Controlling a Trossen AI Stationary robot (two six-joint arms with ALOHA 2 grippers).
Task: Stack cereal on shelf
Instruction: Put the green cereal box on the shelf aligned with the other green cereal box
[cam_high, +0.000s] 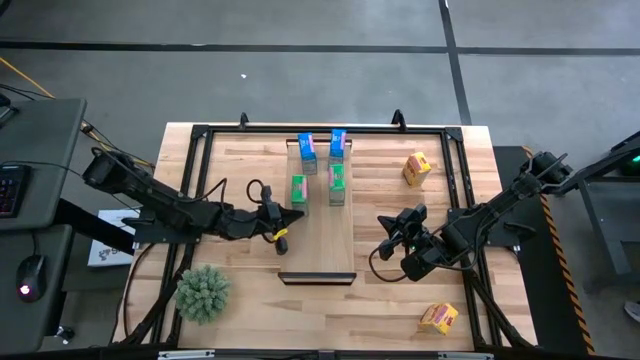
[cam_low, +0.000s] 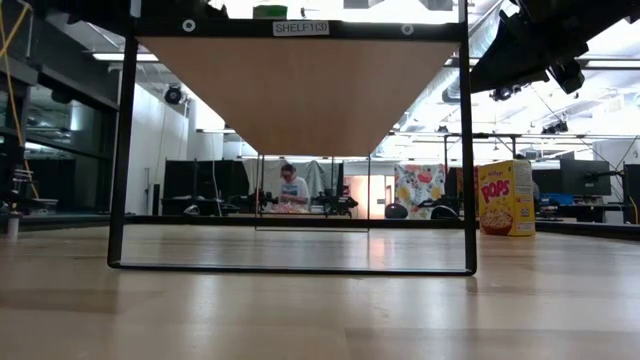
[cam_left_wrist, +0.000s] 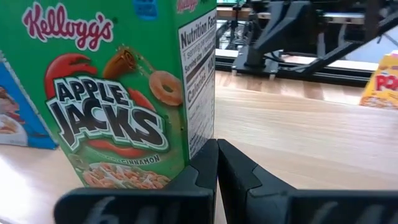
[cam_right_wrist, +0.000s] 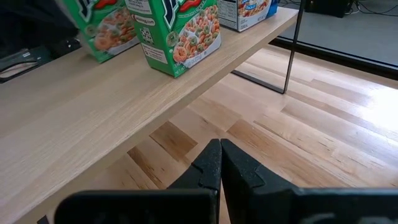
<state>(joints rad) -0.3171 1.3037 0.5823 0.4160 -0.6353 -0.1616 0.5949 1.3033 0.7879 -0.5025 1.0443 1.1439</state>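
Four cereal boxes already stand paired at the shelf's (cam_high: 318, 225) twelve-o'clock end. Left gripper (cam_high: 288, 213), fingers shut and empty, sits just beside a green box (cam_high: 298, 192), probably squaring it. Right gripper (cam_high: 392, 228), shut, empty, waits at three o'clock; two yellow boxes (cam_high: 416, 168) remain on the table.

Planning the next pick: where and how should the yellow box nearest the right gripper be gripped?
The yellow box lies off the shelf on the tabletop, turned at an angle, with open space around it. Probably best: the right gripper, now shut, opens, comes from above and closes across the box's narrower sides, turned to match its angle.
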